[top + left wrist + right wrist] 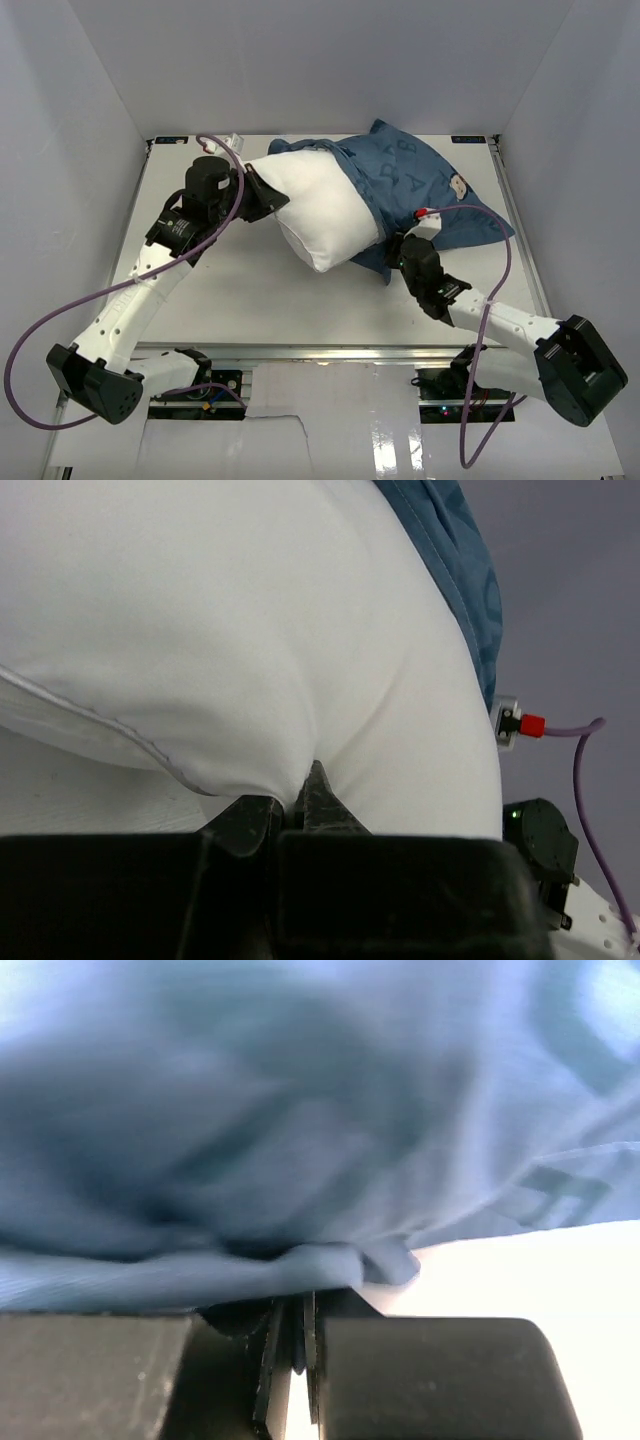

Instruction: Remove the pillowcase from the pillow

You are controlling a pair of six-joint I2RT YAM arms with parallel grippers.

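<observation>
The white pillow point(318, 212) lies across the table's middle, its left half bare. The blue pillowcase point(425, 185) still covers its right half, bunched with pale letters showing. My left gripper point(266, 196) is shut on the pillow's bare left end; in the left wrist view white fabric point(250, 630) is pinched at the gripper point(300, 798), with a strip of the pillowcase point(455, 560) at the upper right. My right gripper point(398, 250) is shut on the pillowcase's near edge. Blue cloth point(300, 1110) fills the right wrist view, and a fold of it is clamped in the gripper point(298, 1300).
White walls close in the table point(230, 290) at the left, back and right. Purple cables point(500, 250) loop from both arms. A red plug point(531, 724) on the right arm shows beyond the pillow.
</observation>
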